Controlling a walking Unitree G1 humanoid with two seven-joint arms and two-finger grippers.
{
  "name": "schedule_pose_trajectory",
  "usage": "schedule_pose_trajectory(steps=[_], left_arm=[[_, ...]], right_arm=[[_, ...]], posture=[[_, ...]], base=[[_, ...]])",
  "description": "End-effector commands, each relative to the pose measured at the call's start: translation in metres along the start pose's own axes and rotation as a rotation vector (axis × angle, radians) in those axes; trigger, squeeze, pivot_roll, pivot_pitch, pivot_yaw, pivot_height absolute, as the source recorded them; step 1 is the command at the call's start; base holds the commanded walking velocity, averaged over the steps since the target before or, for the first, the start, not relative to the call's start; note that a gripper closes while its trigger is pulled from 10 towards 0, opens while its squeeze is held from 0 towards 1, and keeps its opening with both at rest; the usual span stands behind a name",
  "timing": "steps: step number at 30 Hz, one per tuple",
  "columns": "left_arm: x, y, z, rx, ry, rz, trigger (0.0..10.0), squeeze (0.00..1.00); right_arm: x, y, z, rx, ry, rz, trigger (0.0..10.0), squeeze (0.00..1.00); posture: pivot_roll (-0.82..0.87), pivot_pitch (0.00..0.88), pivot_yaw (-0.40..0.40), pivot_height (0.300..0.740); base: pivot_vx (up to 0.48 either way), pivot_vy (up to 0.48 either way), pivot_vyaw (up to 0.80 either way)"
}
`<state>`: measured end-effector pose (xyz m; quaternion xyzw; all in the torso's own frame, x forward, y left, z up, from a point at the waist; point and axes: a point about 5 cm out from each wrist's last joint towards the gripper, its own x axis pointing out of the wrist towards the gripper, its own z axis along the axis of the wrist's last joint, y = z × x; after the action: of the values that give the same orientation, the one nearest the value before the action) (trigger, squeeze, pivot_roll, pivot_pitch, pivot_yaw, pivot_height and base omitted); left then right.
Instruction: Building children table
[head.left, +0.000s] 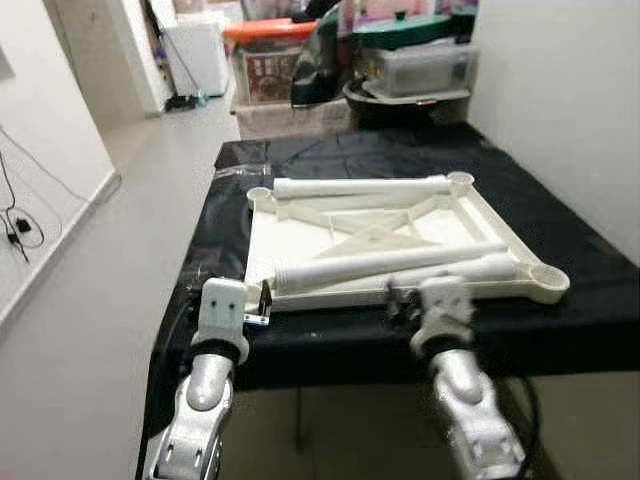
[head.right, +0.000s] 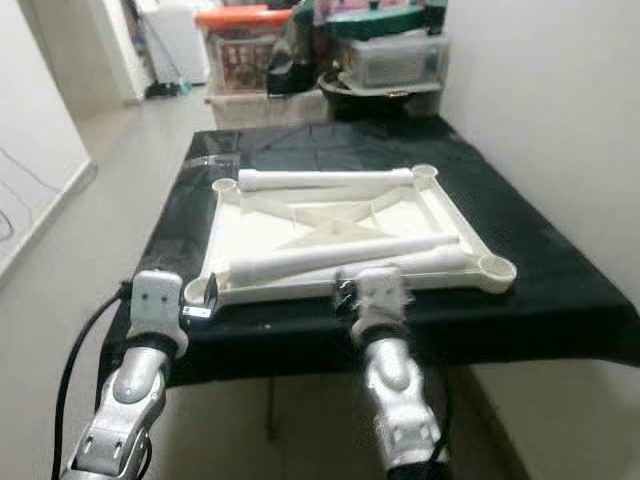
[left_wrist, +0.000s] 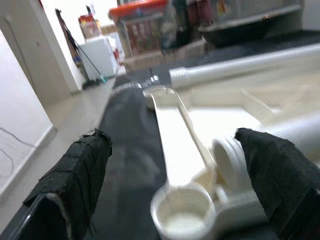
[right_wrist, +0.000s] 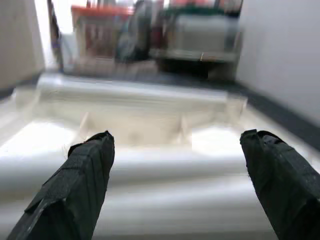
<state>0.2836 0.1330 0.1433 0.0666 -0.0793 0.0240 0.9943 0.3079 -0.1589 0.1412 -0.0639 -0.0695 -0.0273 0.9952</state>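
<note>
**Reaching for the table legs**

We face the upturned white tabletop (head.left: 400, 235) lying on the black-draped desk (head.left: 560, 225), with loose white legs (head.left: 390, 265) resting inside its frame. Our left end effector (left_wrist: 175, 195) is spread wide at the near-left corner socket (left_wrist: 180, 220); our right end effector (right_wrist: 175, 185) is spread wide over the nearest legs. We judge this the pick-up step: next, close on one leg and lift it clear.

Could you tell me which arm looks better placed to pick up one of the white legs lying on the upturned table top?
Probably the right. The right gripper, open, sits at the near edge of the upturned white plastic table top, directly facing the two near white tube legs. The left gripper, also open, is at the near left corner socket, beside a leg's end.
</note>
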Motion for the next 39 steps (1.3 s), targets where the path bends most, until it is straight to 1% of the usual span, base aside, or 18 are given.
schedule_pose_trajectory(steps=[1,6,8,11,12,13,14,15,16,17,18,26,27,28,33,35,37,39], left_arm=[[0.004,0.008,0.003,0.017,-0.013,0.012,10.0,0.0],[0.017,0.011,0.014,0.076,-0.058,-0.036,10.0,0.0],[0.04,0.017,0.025,0.139,-0.085,-0.123,10.0,0.0],[0.05,0.017,0.031,0.165,-0.091,-0.191,10.0,0.0],[0.06,0.013,0.036,0.185,-0.094,-0.279,10.0,0.0],[0.06,0.013,0.036,0.185,-0.094,-0.279,10.0,0.0],[0.067,0.008,0.041,0.195,-0.088,-0.375,10.0,0.0],[0.072,0.003,0.046,0.216,-0.095,-0.461,10.0,0.12],[0.076,0.0,0.05,0.23,-0.1,-0.511,10.0,0.12],[0.08,-0.003,0.053,0.231,-0.093,-0.561,10.0,0.98],[0.083,-0.005,0.057,0.242,-0.097,-0.592,10.0,1.0],[0.105,-0.01,0.079,0.283,-0.073,-0.746,10.0,1.0],[0.107,-0.012,0.078,0.31,-0.026,-0.813,10.0,0.0],[0.107,-0.012,0.078,0.31,-0.026,-0.813,10.0,0.0],[0.11,-0.006,0.068,0.401,0.132,-0.998,10.0,0.0],[0.11,-0.006,0.068,0.401,0.132,-0.998,10.0,0.0],[0.11,0.004,0.061,0.432,0.245,-1.105,10.0,0.0],[0.111,0.009,0.06,0.413,0.296,-1.147,10.0,0.0]], right_arm=[[0.001,0.004,0.001,0.031,-0.007,0.0,10.0,0.0],[0.003,-0.001,0.004,0.029,-0.02,-0.023,10.0,0.0],[0.002,-0.003,0.006,0.034,-0.028,-0.041,10.0,0.0],[0.002,-0.004,0.007,0.039,-0.031,-0.048,10.0,0.0],[0.002,-0.004,0.008,0.044,-0.033,-0.052,10.0,0.0],[0.002,-0.004,0.008,0.044,-0.033,-0.052,10.0,0.0],[0.0,-0.004,0.009,0.053,-0.032,-0.054,10.0,0.0],[-0.001,-0.003,0.01,0.062,-0.031,-0.057,10.0,0.0],[-0.002,-0.002,0.011,0.068,-0.03,-0.06,10.0,0.0],[-0.004,-0.001,0.012,0.07,-0.032,-0.059,10.0,0.0],[-0.006,0.0,0.013,0.071,-0.035,-0.059,10.0,0.0],[-0.017,0.01,0.016,0.081,-0.048,-0.039,10.0,0.0],[-0.018,0.011,0.015,0.086,-0.038,-0.034,10.0,0.0],[-0.018,0.011,0.015,0.086,-0.038,-0.034,10.0,0.0],[-0.023,0.013,0.01,0.093,-0.003,-0.027,10.0,0.0],[-0.023,0.013,0.01,0.093,-0.003,-0.027,10.0,0.0],[-0.028,0.014,0.009,0.099,0.015,-0.02,10.0,0.0],[-0.032,0.016,0.01,0.1,0.02,-0.011,10.0,0.0]], posture=[[0.01,0.0,0.012,0.74],[0.01,0.0,0.021,0.74],[0.02,0.0,0.027,0.74],[0.02,0.0,0.03,0.74],[0.02,0.0,0.038,0.74],[0.02,0.0,0.038,0.74],[0.03,0.0,0.047,0.74],[0.03,0.0,0.056,0.74],[0.03,0.0,0.056,0.74],[0.03,0.0,0.066,0.74],[0.03,0.0,0.07,0.74],[0.04,0.0,0.096,0.74],[0.04,0.0,0.1,0.74],[0.04,0.0,0.1,0.74],[0.05,0.0,0.097,0.74],[0.05,0.0,0.097,0.74],[0.06,0.0,0.096,0.74],[0.06,0.003,0.097,0.74]], base=[[0.0,0.0,0.0],[0.0,0.0,0.0],[0.0,0.0,0.0],[0.0,0.0,0.0],[0.0,0.0,0.0],[0.0,0.0,0.0],[0.0,0.0,-0.8],[0.0,0.0,-0.8],[0.0,0.0,-0.8],[0.0,0.0,-0.8],[0.0,0.0,-0.8],[0.0,0.0,-0.5],[0.0,0.0,0.0],[0.0,0.0,0.0],[0.0,0.0,0.0],[0.0,0.0,0.0],[0.0,0.0,0.0],[0.0,0.0,0.0]])
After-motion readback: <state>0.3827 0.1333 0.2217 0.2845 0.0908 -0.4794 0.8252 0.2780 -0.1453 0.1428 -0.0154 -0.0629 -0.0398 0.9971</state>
